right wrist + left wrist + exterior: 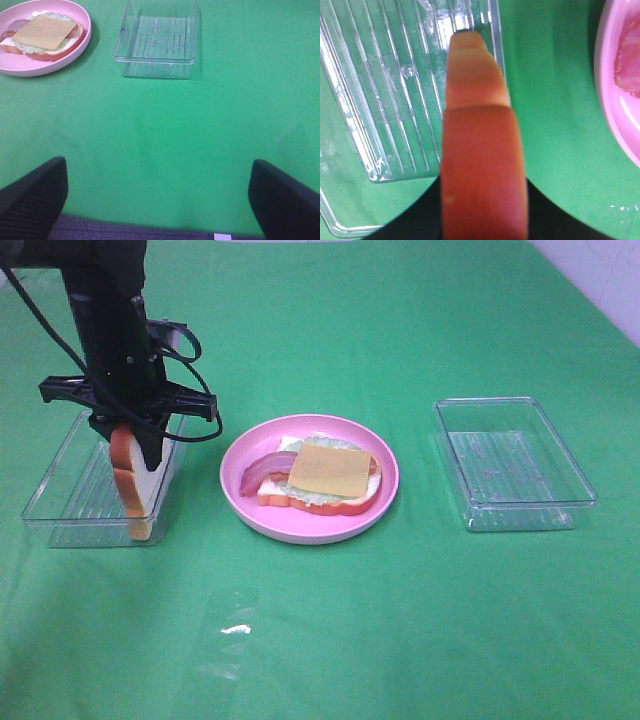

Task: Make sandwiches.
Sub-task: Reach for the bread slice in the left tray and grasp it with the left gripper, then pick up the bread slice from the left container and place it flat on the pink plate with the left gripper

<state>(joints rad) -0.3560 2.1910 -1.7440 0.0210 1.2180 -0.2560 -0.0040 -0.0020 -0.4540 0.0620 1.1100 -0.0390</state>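
Left gripper (135, 455) at 9 o'clock of desk (330, 640), fingers clamped on bread slice (133, 485), held on edge, lower end inside clear tray (60, 490). Pink plate (310, 525) at centre: half-built sandwich (320, 480) with bottom slice, lettuce, bacon strip (262, 472) sticking out toward 9 o'clock, cheese square (330, 470) on top. Second clear tray (513, 462) at 3 o'clock. Right gripper (157, 195) over bare green desk, fingers (32, 200) wide apart, holding nothing.

Glossy pink plate (385, 502), clear ribbed plastic trays (520, 465), matt green, perhaps cloth, table cover (400, 630).
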